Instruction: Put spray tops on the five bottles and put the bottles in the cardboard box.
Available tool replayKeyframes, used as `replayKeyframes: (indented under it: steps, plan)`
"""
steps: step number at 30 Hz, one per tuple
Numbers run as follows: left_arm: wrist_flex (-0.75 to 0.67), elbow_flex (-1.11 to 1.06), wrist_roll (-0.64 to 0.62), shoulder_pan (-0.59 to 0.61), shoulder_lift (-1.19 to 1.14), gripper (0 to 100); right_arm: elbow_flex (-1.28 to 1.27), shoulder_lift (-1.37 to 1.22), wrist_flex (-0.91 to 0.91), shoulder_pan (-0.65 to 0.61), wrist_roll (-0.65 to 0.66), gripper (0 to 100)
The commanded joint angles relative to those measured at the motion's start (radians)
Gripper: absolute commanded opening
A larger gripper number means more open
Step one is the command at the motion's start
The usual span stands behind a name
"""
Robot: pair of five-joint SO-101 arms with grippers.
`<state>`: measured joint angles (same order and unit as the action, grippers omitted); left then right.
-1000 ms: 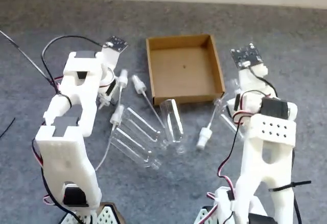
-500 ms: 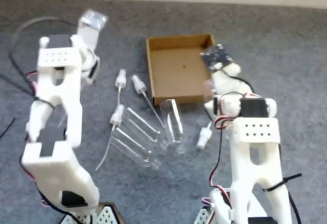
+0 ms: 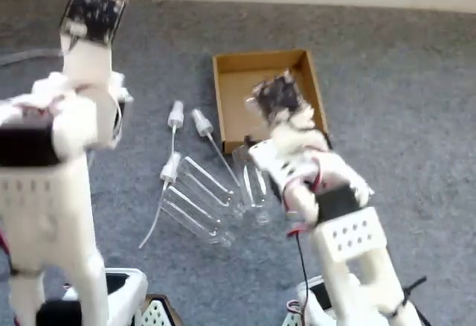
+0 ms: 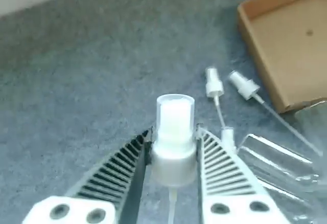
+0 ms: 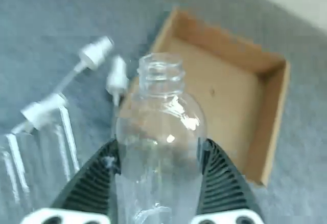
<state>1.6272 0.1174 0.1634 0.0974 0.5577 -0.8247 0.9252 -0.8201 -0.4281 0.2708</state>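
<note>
Between their jaws, left claw [image 4: 173,133] clamps a spray top [image 4: 174,115], right claw [image 5: 159,146] a bottle [image 5: 161,114].

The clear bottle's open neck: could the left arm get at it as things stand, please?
Probably yes: the clear bottle juts bare-necked past the right gripper, uncovered; the left gripper carries just a white spray top.
</note>
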Motion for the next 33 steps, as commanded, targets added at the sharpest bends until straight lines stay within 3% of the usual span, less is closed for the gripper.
replayKeyframes:
  steps: [1, 5, 11, 21, 26, 33]
  plan:
    - [-0.054, -0.058, -0.092, -0.087, 0.151, 2, -0.134, 0.17, 0.136, -0.065, -0.017, 0.5]
    - [-0.207, -0.128, -0.193, -0.208, 0.274, 2, -0.326, 0.306, 0.24, -0.085, -0.026, 0.5]
    - [-0.542, -0.263, -0.288, -0.395, 0.361, 2, -0.486, 0.49, 0.255, -0.102, -0.074, 0.5]
    - [-1.145, -0.549, -0.293, -0.581, 0.36, 1, -0.579, 0.633, 0.254, -0.107, -0.074, 0.5]
    - [-1.221, -0.627, -0.292, -0.584, 0.358, 1, -0.581, 0.638, 0.254, -0.107, -0.074, 0.5]
    - [-1.217, -0.638, -0.298, -0.588, 0.36, 1, -0.576, 0.638, 0.254, -0.104, -0.075, 0.5]
